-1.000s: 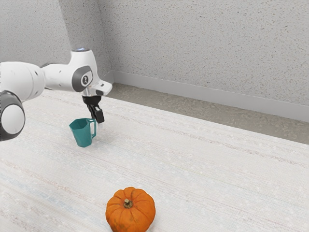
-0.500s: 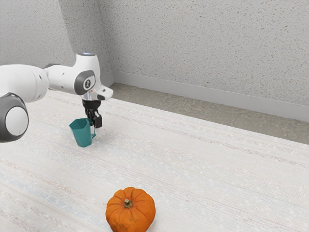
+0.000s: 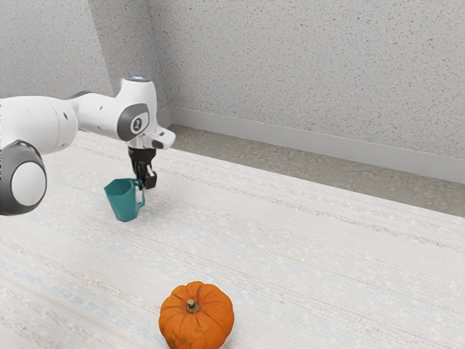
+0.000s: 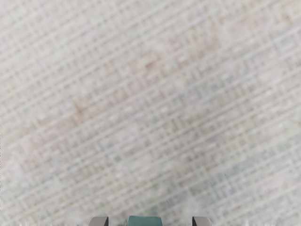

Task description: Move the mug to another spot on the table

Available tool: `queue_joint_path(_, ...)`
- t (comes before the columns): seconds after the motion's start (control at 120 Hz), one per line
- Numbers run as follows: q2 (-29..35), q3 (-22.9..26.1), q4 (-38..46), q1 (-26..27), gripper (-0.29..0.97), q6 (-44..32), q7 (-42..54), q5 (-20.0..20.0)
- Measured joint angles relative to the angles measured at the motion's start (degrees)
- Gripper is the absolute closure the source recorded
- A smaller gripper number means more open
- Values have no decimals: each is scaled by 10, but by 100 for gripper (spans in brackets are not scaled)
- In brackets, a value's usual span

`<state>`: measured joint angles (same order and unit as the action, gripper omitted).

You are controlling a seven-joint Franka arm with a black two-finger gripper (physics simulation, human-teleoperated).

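Reading the exterior view first: white arm (image 3: 43,127) comes in from the exterior view's left, black two-finger pincer (image 3: 144,182) pointing down. It sits at the handle (image 3: 141,195) of the teal mug (image 3: 122,202). Mug is upright on the pale woven-textured bench (image 3: 327,247), at the exterior view's left, well apart from the orange pumpkin (image 3: 196,316) near the front edge. From this angle the tips overlap the handle, and I can't read any gap.

Wrist view: two grey fingertips (image 4: 99,221) with a teal strip (image 4: 145,220) between them, most likely the mug handle. Bare bench (image 4: 150,103) shows on both sides of the strip, so the tips aren't touching it. I call the pincer released, straddling the handle, nothing held.

Step, my read: grasp alignment is done, the clamp isn't. The mug isn't lifted and looks to be at its pickup spot, so the task is early.

Next move needs:
- close squarely on the handle
- lift straight up, since the weight hangs off to one side and the mug may swing
- carry to open bench, keeping off the pumpkin

Count: one mug, one pumpkin, one arm, one pincer.
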<state>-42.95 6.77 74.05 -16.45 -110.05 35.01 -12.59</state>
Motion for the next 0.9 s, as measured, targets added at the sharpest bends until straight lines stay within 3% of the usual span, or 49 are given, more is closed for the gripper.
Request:
queue_joint_path(0.233, 1, -17, 0, 10, 50, 9, -9, -17)
queue_joint_path(0.592, 1, -22, -6, 25, 67, 43, -21, -58)
queue_joint_path(0.9, 3, 3, -28, 43, 74, 113, -62, -127)
